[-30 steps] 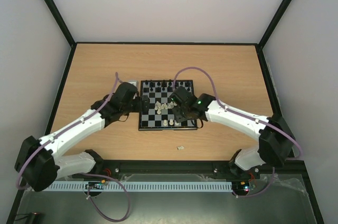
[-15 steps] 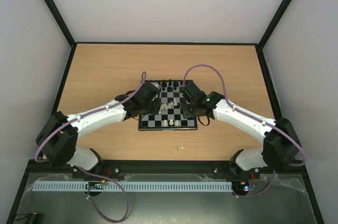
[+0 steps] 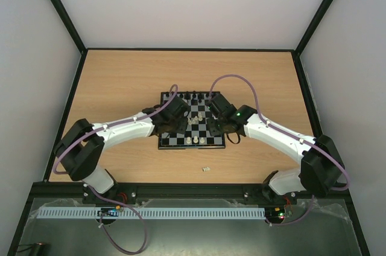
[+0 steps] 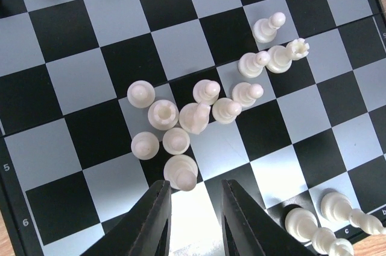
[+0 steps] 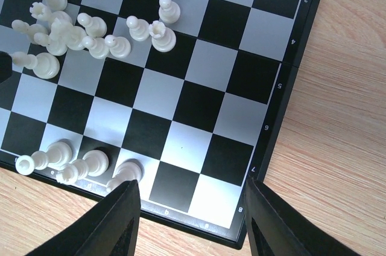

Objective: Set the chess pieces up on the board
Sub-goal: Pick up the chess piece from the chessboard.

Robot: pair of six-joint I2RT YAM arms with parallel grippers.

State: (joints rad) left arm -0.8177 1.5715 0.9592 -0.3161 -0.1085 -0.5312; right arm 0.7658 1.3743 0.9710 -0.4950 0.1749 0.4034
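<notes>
Lab robot cell; white walls (image 3: 193, 2) in black framing (image 3: 60, 8) enclosed a wood-grain table (image 3: 120, 75); arm-mounting rail (image 3: 193, 191) sat at 6 o'clock.

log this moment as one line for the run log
left gripper: jaws narrow, tips at a white piece by the cluster | right gripper: open, empty, over board edge | setup: unfinished

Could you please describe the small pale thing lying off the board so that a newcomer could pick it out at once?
On the wooden table, find the chessboard in the middle. Just in front of its near edge, slightly right of its centre, a small pale piece lies on bare wood. All the other pale pieces are on the board; this one alone is off it.
</notes>
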